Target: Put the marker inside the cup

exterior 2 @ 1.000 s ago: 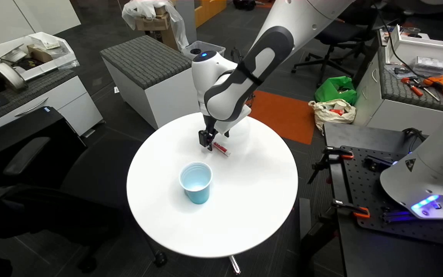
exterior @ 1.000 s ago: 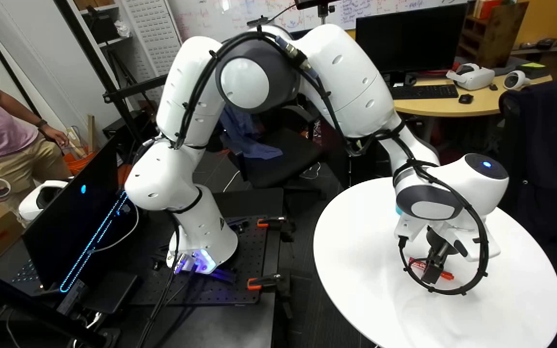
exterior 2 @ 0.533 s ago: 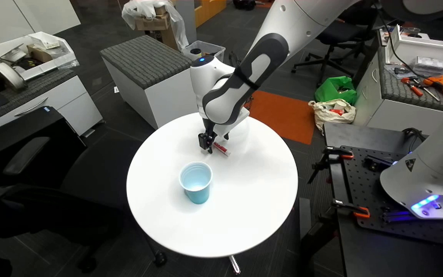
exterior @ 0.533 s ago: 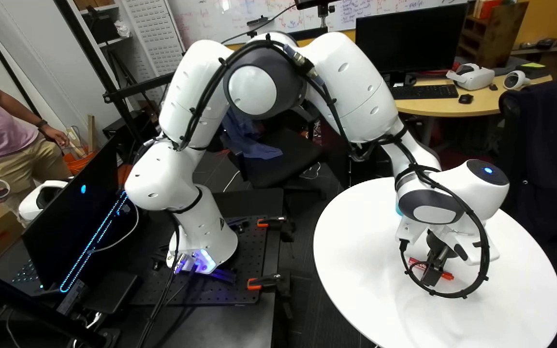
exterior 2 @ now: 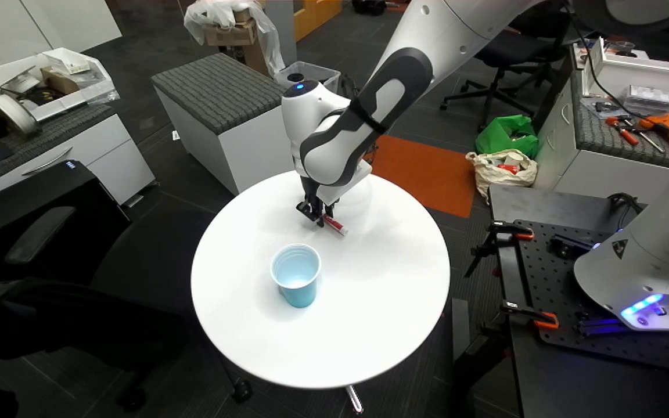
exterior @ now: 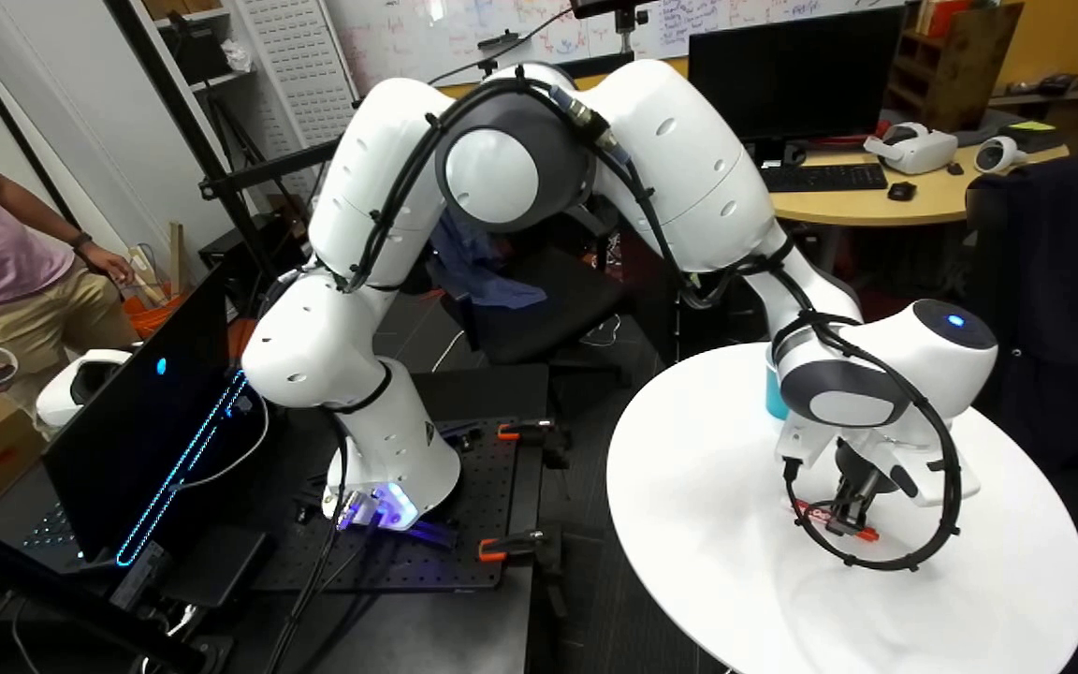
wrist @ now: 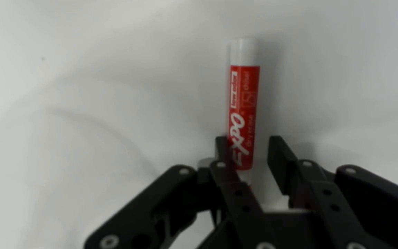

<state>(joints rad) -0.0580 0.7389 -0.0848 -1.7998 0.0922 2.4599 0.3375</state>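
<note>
Left to right across my wrist view I have one finger (wrist: 228, 178) of the end effector (wrist: 249, 147), the marker (wrist: 244, 103), a narrow strip of tabletop (wrist: 262, 148), then the opposite finger. So the jaws stand apart, the marker lying flat and passing between them unpinched: it is touching or just beside the finger at left, I can't tell which, and the visible gap is all on the right. Its long axis runs straight out ahead of me, nearly along the fingers and square to the way they close, white end outward, near end hidden below the left finger. That alignment suits a pinch, and I judge I'm at the grasp, nothing lifted yet. Closing now may push the marker sideways first; a slight shift left before I squeeze would even things up.

In an exterior view, the cup (exterior 2: 297, 283) comes first from the left, upright with its mouth up; next, farther back, is the end effector, with the marker's white end showing on its right, apart from the cup. Once gripped, the marker will probably need tipping upright to clear that rim.
</note>
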